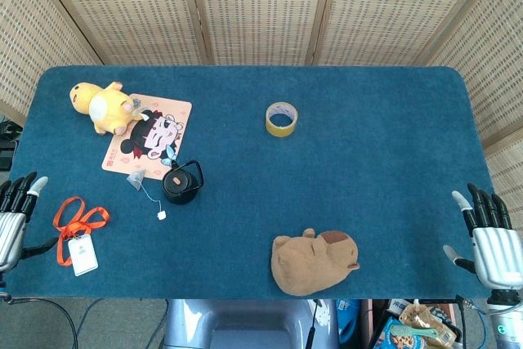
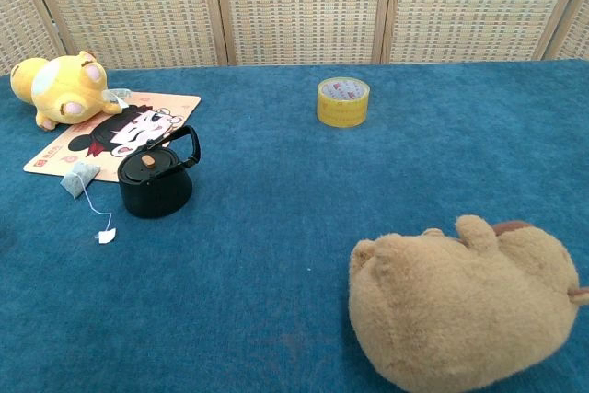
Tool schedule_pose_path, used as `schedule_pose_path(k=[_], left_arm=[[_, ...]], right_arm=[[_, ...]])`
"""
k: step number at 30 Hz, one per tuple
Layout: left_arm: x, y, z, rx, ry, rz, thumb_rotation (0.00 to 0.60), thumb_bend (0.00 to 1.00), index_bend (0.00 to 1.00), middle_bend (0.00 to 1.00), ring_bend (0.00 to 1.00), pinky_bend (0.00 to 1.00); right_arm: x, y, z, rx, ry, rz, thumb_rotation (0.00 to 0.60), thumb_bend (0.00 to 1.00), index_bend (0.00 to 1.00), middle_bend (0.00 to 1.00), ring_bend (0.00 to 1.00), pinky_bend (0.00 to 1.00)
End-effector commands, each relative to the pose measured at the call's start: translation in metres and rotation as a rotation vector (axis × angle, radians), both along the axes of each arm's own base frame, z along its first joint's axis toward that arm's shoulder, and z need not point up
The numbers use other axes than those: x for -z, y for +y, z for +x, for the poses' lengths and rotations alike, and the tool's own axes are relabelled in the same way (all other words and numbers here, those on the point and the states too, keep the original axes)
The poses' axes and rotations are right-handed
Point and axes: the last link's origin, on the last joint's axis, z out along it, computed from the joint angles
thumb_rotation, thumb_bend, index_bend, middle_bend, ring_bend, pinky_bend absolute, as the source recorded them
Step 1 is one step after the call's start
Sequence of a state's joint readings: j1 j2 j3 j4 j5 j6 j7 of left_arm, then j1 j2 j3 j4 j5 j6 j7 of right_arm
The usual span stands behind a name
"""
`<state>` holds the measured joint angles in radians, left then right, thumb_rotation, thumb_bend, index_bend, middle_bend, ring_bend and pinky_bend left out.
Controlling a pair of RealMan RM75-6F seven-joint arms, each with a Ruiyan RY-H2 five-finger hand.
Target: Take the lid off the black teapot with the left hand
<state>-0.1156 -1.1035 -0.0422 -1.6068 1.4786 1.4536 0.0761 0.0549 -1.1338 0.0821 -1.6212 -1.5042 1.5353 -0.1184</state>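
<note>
The black teapot (image 1: 181, 183) (image 2: 155, 181) stands on the blue table left of centre, its lid (image 2: 149, 164) seated on top with a small tan knob and the handle arching over it. My left hand (image 1: 14, 220) rests at the table's left edge, fingers apart and holding nothing, well left of the teapot. My right hand (image 1: 491, 235) sits at the right edge, fingers spread and empty. Neither hand shows in the chest view.
A tea bag (image 1: 136, 179) with string lies by the teapot's left side. A cartoon mat (image 1: 148, 131) and yellow plush (image 1: 102, 105) sit behind it. An orange lanyard with badge (image 1: 78, 231), a yellow tape roll (image 1: 281, 118) and a brown plush (image 1: 313, 261) also lie on the table.
</note>
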Motion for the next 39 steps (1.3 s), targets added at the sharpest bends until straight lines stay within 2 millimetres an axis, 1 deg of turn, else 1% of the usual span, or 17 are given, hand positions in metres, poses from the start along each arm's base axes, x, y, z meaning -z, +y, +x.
schedule_pose_path(k=[1,6,10,12,13,14,15,16,18,19,23,28,31,36,39], left_arm=[[0.0,0.0,0.0,-0.001,0.0,-0.002,0.6,0.12,0.0,0.0,0.0,0.0],[0.003,0.002,0.0,-0.003,0.002,-0.023,0.6,0.12,0.0,0.0,0.0,0.0],[0.008,0.018,0.007,0.03,0.004,-0.065,0.6,0.12,0.0,0.0,0.0,0.0],[0.012,0.033,0.016,0.069,0.018,-0.104,0.6,0.12,0.02,0.0,0.0,0.0],[0.015,0.044,0.023,0.095,0.034,-0.131,0.6,0.12,0.04,0.0,0.0,0.0],[0.016,0.048,0.025,0.1,0.039,-0.14,0.6,0.12,0.1,0.0,0.0,0.0],[0.02,0.058,0.032,0.124,0.05,-0.168,0.6,0.12,0.18,0.0,0.0,0.0],[0.022,0.064,0.036,0.137,0.054,-0.185,0.6,0.12,0.24,0.0,0.0,0.0],[0.033,0.084,0.052,0.191,0.061,-0.248,0.6,0.12,0.3,0.0,0.0,0.0],[0.04,0.098,0.059,0.219,0.068,-0.287,0.6,0.12,0.34,0.0,0.0,0.0],[0.057,0.13,0.074,0.27,0.092,-0.343,0.6,0.15,0.42,0.0,0.0,0.0],[0.077,0.161,0.087,0.28,0.14,-0.381,0.6,0.2,0.44,0.0,0.0,0.0],[0.087,0.172,0.093,0.276,0.153,-0.397,0.6,0.25,0.45,0.0,0.0,0.0],[0.098,0.183,0.103,0.279,0.167,-0.423,0.6,0.35,0.46,0.0,0.0,0.0],[0.104,0.186,0.108,0.287,0.173,-0.436,0.6,0.36,0.46,0.0,0.0,0.0]], right_arm=[[0.0,0.0,0.0,0.001,-0.002,0.0,0.6,0.0,0.0,0.0,0.0,0.0],[-0.002,-0.001,0.0,-0.001,-0.005,-0.004,0.6,0.0,0.0,0.0,0.0,0.0],[-0.003,-0.003,-0.001,0.007,-0.002,-0.009,0.6,0.0,0.0,0.0,0.0,0.0],[-0.003,-0.004,-0.003,0.015,0.001,-0.012,0.6,0.0,0.0,0.0,0.0,0.0],[-0.003,-0.005,-0.004,0.019,0.0,-0.013,0.6,0.0,0.0,0.0,0.0,0.0],[-0.003,-0.006,-0.004,0.021,0.0,-0.014,0.6,0.0,0.0,0.0,0.0,0.0],[-0.003,-0.007,-0.004,0.025,-0.001,-0.016,0.6,0.0,0.0,0.0,0.0,0.0],[-0.003,-0.007,-0.004,0.027,-0.001,-0.017,0.6,0.0,0.0,0.0,0.0,0.0],[-0.004,-0.008,-0.005,0.033,-0.004,-0.021,0.6,0.0,0.0,0.0,0.0,0.0],[-0.006,-0.009,-0.006,0.039,-0.006,-0.024,0.6,0.0,0.0,0.0,0.0,0.0],[-0.01,-0.012,-0.009,0.057,-0.007,-0.039,0.6,0.0,0.0,0.0,0.0,0.0],[-0.012,-0.014,-0.014,0.083,0.0,-0.048,0.6,0.0,0.0,0.0,0.0,0.0],[-0.013,-0.015,-0.016,0.092,0.004,-0.054,0.6,0.0,0.0,0.0,0.0,0.0],[-0.012,-0.016,-0.018,0.105,0.011,-0.055,0.6,0.0,0.0,0.0,0.0,0.0],[-0.012,-0.017,-0.019,0.113,0.013,-0.056,0.6,0.0,0.0,0.0,0.0,0.0]])
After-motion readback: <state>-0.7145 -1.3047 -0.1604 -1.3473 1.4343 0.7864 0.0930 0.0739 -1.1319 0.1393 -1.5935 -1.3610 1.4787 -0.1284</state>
